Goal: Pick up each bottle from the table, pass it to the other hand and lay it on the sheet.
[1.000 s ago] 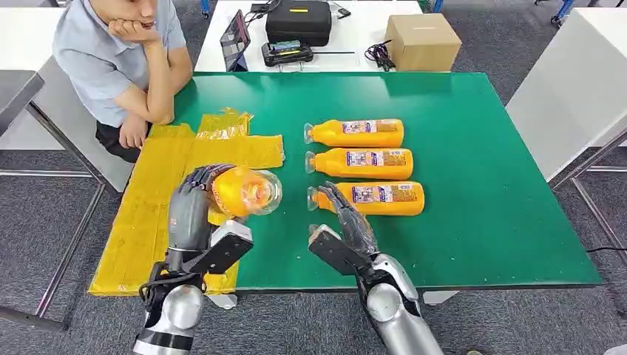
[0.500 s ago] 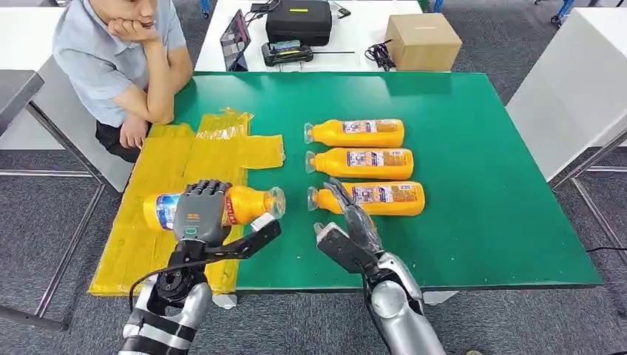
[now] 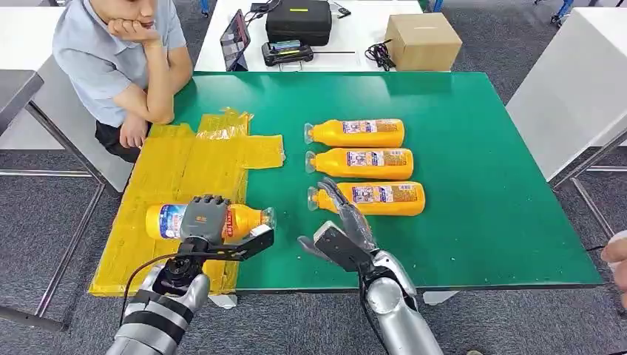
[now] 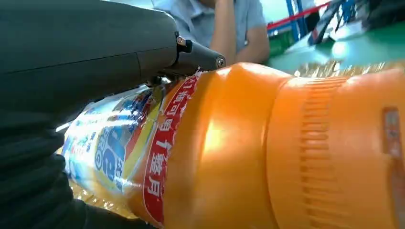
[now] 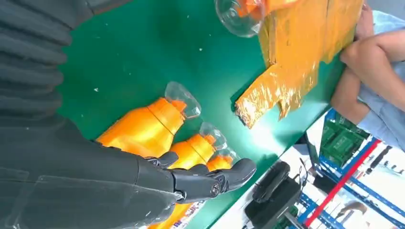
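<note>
Left hand (image 3: pixel 203 220) grips the orange juice bottle (image 3: pixel 244 220) over the yellow sheet (image 3: pixel 159 170), fingers covering its label; right hand (image 3: pixel 341 229) empty, fingers spread.

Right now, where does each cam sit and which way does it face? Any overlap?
Head view: high on the body, facing forward and down at the green table; both silver arms, left hand and right hand show.
Left wrist view: behind the left hand, close on the held bottle, toward the seated person.
Right wrist view: behind the right hand, across the three lying bottles to the yellow sheet.
Shared: all three see the held bottle and the person.
</note>
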